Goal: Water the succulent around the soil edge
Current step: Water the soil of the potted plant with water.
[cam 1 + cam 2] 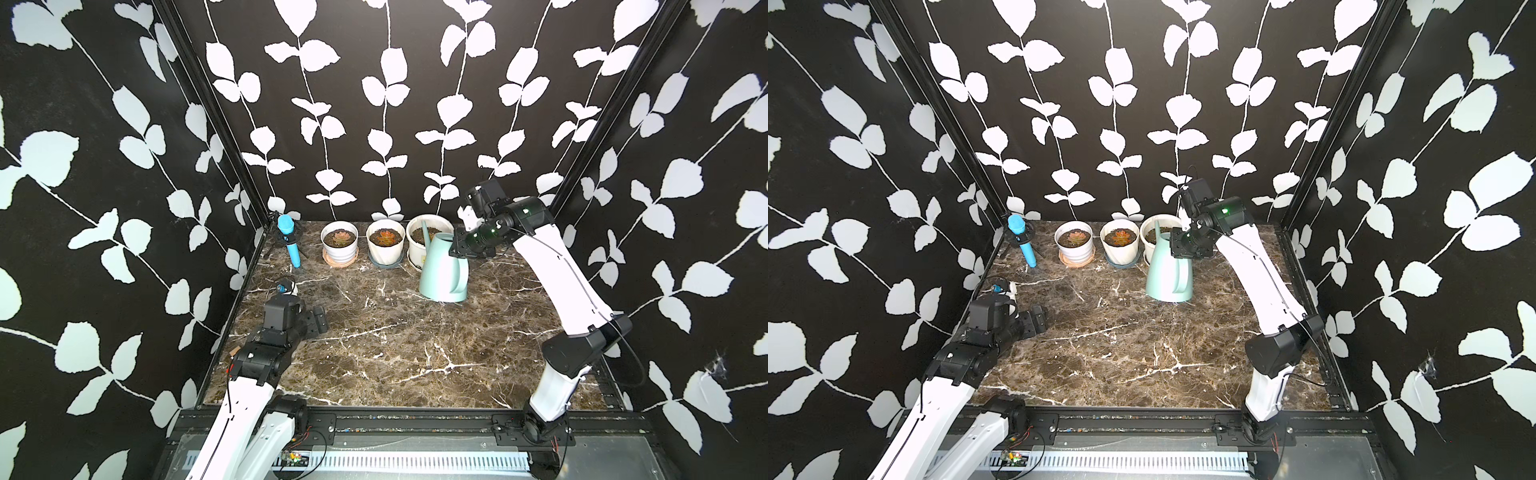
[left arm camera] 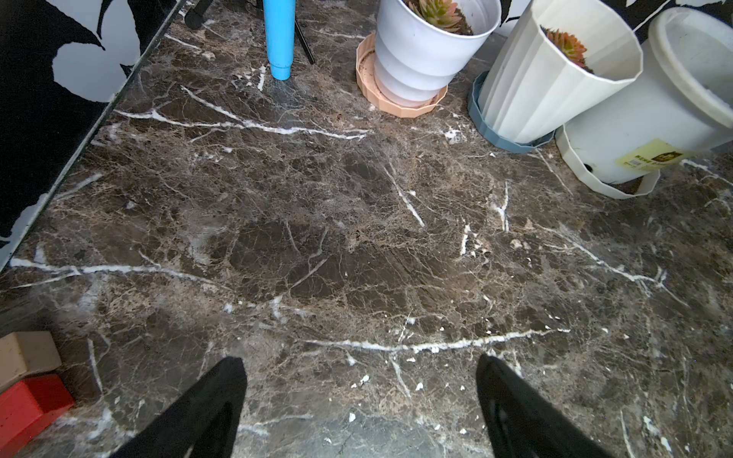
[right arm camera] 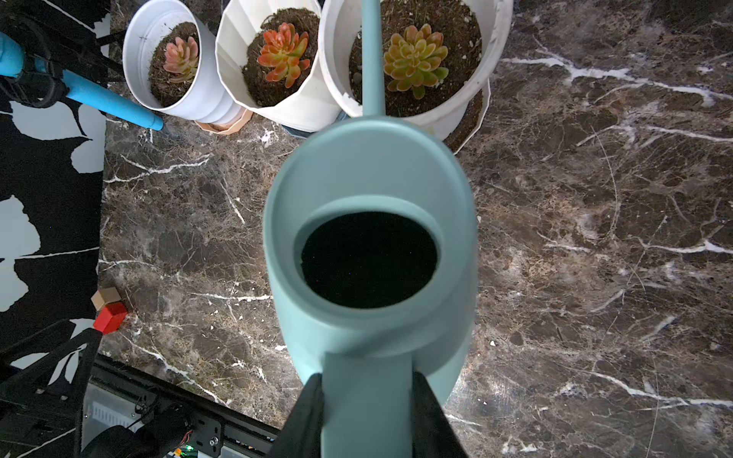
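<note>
In both top views:
- One bench [image 1: 395, 340]: flat slab, dark brown marble pattern, white veins.
- One watering can [image 1: 440, 270]: smooth matte mint plastic with a tapered body, thin spout and loop handle. It is upright at the back right, just in front of the round pot [image 1: 415, 245].
- The right pincer [image 1: 459, 249]: black, clenched on top of the handle.
- The left pincer [image 1: 1034, 322]: black, released, low at the bench's left side, well apart from the pots.
- Back row, from the left: blue tube [image 1: 291, 245], ribbed pot [image 1: 340, 245], fluted pot [image 1: 385, 249], round pot.

Left wrist view:
- The left pincer [image 2: 357, 365]: two black fingers spread wide, bare bench between them.
- The ribbed pot [image 2: 420, 55] stands on a peach saucer [image 2: 396, 105].
- The fluted pot [image 2: 547, 87] stands on a blue-grey saucer [image 2: 503, 138].
- The round pot [image 2: 654, 127] bears a yellow label [image 2: 650, 156].
- One red block [image 2: 27, 408] and one beige block [image 2: 23, 353], touching.

Right wrist view:
- The right pincer [image 3: 367, 400]: black fingers pressed against both sides of the flat handle strap.
- The watering can [image 3: 369, 166]: oval top, round dark filling hole.
- Its spout [image 3: 373, 55] reaches over the round pot's rim, above dark crumbly soil [image 3: 456, 27].
- The spout is just beside the succulent [image 3: 414, 59], a yellow-green rosette of fleshy pointed leaves at the pot's middle.
</note>
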Tool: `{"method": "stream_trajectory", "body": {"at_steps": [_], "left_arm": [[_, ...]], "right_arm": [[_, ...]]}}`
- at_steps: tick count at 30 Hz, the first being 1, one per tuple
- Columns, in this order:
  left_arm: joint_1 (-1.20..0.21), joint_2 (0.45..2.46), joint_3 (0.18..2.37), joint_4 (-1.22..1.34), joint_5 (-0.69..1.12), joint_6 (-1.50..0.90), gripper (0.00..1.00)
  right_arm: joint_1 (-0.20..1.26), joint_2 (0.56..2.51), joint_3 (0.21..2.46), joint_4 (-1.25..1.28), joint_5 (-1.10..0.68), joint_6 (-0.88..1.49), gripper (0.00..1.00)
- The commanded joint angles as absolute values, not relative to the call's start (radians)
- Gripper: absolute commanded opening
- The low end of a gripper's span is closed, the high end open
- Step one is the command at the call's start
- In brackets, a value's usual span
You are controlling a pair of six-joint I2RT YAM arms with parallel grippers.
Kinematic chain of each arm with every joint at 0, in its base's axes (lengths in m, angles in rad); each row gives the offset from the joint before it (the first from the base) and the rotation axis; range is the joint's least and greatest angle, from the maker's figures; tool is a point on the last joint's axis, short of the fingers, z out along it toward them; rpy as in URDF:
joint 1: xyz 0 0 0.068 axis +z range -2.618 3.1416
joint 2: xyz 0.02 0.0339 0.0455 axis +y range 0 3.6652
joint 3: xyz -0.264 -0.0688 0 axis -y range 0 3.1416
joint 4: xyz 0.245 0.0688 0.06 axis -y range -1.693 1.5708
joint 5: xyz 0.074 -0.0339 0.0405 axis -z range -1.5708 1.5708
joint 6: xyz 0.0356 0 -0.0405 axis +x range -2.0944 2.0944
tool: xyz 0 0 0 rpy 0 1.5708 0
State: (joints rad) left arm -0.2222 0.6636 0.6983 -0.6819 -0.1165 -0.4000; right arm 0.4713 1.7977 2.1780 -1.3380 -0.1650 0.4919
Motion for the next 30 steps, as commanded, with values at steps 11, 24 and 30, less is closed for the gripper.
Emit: {"method": "stream_trajectory", "body": {"at_steps": [11,24,30], "left_arm": [[-0.227,0.653,0.689,-0.679,-0.125,-0.397,0.92],[-0.227,0.653,0.689,-0.679,-0.123,-0.399,0.92],[-0.226,0.653,0.688,-0.678,-0.120,-0.398,0.92]], "right_arm": [[0.411,1.786,2.203,-1.267,-0.193,0.523,0.00],[0.381,1.747,2.134,-1.280,-0.214,0.492,0.00],[0.367,1.734,2.108,-1.284,-0.263,0.490,0.00]]}}
